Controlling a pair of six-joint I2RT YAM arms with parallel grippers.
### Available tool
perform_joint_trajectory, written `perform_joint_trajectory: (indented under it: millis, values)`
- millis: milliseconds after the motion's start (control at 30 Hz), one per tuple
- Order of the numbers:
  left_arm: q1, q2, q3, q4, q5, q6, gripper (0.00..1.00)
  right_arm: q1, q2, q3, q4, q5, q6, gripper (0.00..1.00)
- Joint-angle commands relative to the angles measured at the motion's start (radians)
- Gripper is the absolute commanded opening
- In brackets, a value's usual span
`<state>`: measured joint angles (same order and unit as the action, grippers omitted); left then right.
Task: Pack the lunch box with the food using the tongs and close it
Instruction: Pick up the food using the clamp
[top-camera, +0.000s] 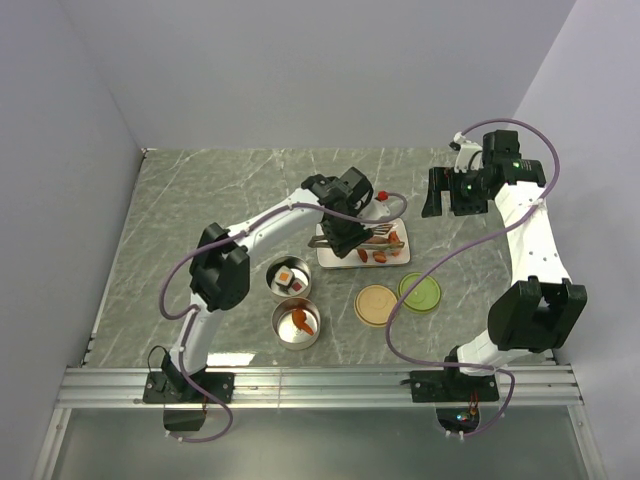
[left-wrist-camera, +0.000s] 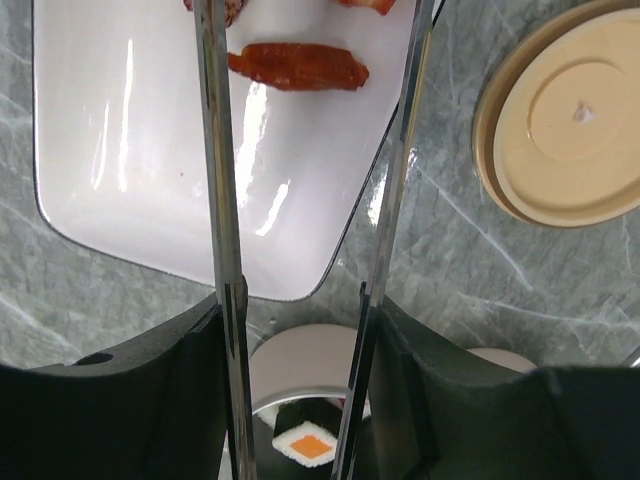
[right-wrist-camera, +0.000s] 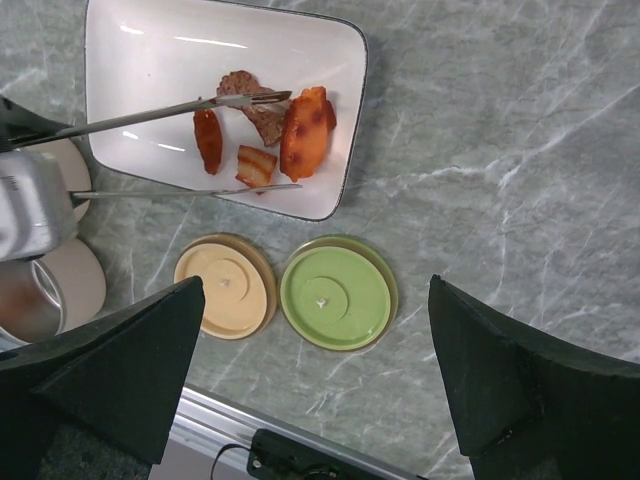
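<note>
Tongs (left-wrist-camera: 222, 200), clamped in left gripper (left-wrist-camera: 295, 320), straddle several food pieces (right-wrist-camera: 305, 130) on the white plate (right-wrist-camera: 150, 60); closing could pinch two, dropping one off-plate. Right gripper (right-wrist-camera: 318, 330) jaws apart, empty.

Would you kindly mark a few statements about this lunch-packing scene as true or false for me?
1. The left gripper grips the tongs above the white plate. True.
2. The right gripper holds the green lid. False: it hangs open and empty, and the green lid lies on the table beside the tan lid.
3. A sushi piece sits in a round container. True.
4. The white plate is empty. False: several food pieces lie on it.
</note>
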<state>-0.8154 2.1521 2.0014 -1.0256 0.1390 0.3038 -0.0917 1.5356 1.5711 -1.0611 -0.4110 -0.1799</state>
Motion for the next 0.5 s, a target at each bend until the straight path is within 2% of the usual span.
perform_joint_trajectory:
  millis: [0,267,467]
  values:
    - [-0.013,0.026,0.060,0.015,0.016,-0.023,0.54,-0.009,-0.012,0.033,-0.004,-0.020,0.002,1.00]
    - [-0.022,0.072,0.100,0.010,0.004,-0.029,0.53,-0.014,-0.017,0.027,0.000,-0.031,-0.001,1.00]
    - [-0.027,0.072,0.108,0.030,-0.001,-0.032,0.49,-0.017,-0.019,0.023,0.003,-0.035,-0.003,1.00]
